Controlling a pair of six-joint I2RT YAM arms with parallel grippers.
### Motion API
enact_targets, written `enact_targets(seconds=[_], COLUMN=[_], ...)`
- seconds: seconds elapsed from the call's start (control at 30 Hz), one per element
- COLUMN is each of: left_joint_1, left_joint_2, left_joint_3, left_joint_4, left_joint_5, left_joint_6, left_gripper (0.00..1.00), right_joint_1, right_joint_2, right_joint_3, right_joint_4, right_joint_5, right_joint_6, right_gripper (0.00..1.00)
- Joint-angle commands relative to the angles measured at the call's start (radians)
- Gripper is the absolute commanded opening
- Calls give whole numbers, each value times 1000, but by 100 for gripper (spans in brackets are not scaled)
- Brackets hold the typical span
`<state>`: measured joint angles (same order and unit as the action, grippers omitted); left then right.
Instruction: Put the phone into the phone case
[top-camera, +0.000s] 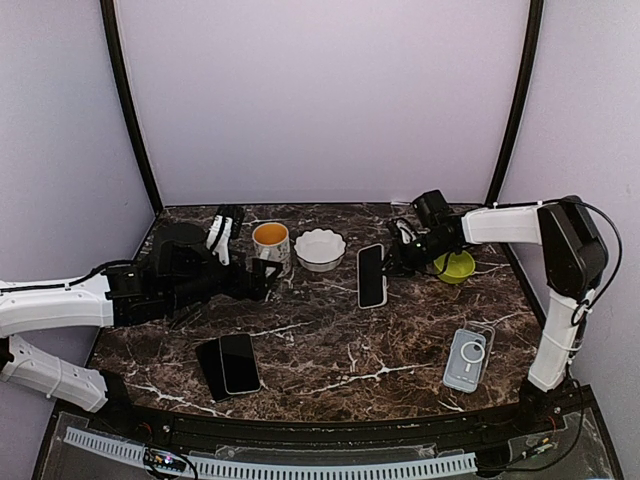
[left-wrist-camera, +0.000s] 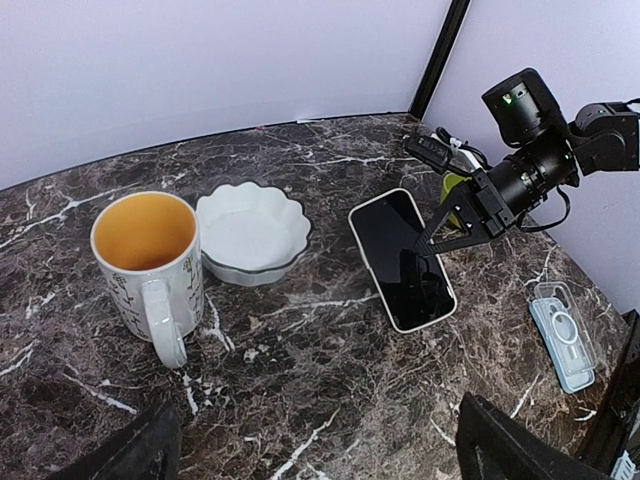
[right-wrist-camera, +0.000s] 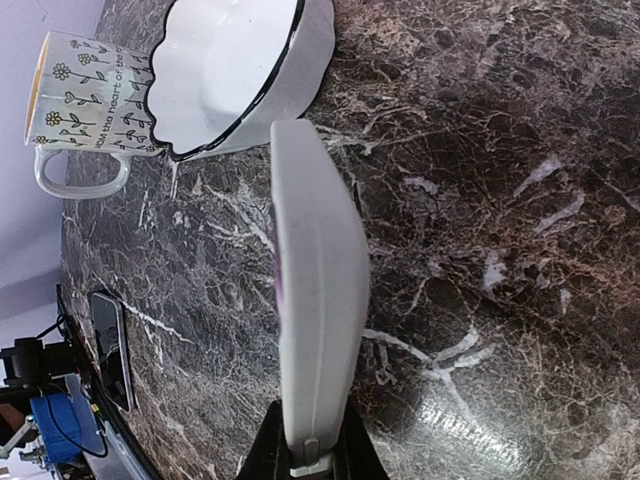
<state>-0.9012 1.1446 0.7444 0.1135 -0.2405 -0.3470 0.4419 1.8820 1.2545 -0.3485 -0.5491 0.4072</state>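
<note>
while pinched at its edge by the right gripper (top-camera: 400, 262), the white, black-screened phone (top-camera: 372, 276) is seen at 3 o'clock of the bowl (top-camera: 320, 249), the clear phone case (top-camera: 467, 358) at 4 o'clock; the left gripper (top-camera: 262, 278) is spread

Phone (left-wrist-camera: 400, 262) in right pincer (left-wrist-camera: 441, 228), beside bowl (left-wrist-camera: 250, 232)

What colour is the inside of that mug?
The mug is orange-yellow inside and white outside; it shows clearest in the left wrist view.
</note>
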Motion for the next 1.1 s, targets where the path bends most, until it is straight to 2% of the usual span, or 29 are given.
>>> enact_targets(seconds=[0.0,0.13,0.37,0.93,1.07], left_joint_1=[6,7,7,8,8], left_joint_2=[2,1,5,13,12], left_joint_3=[-7,-13,-6,2,3], left_joint_4=[-1,10,5,0,-1], left_joint_5=[1,-3,-4,-18,-16], left_joint_6=[23,30,30,34,37], left_gripper=[98,98,98,97,98], right_joint_1=[-5,-5,-8,-11,-10], right_joint_2=[4,20,61,117,111], right_joint_3=[33,31,42,22,16], right_joint_4=[2,-22,-39,-27,-37], right_joint_5=[21,74,170,260,290], right_joint_6=[10,1,-4,10,8], right_gripper=[0,11,20,23,28])
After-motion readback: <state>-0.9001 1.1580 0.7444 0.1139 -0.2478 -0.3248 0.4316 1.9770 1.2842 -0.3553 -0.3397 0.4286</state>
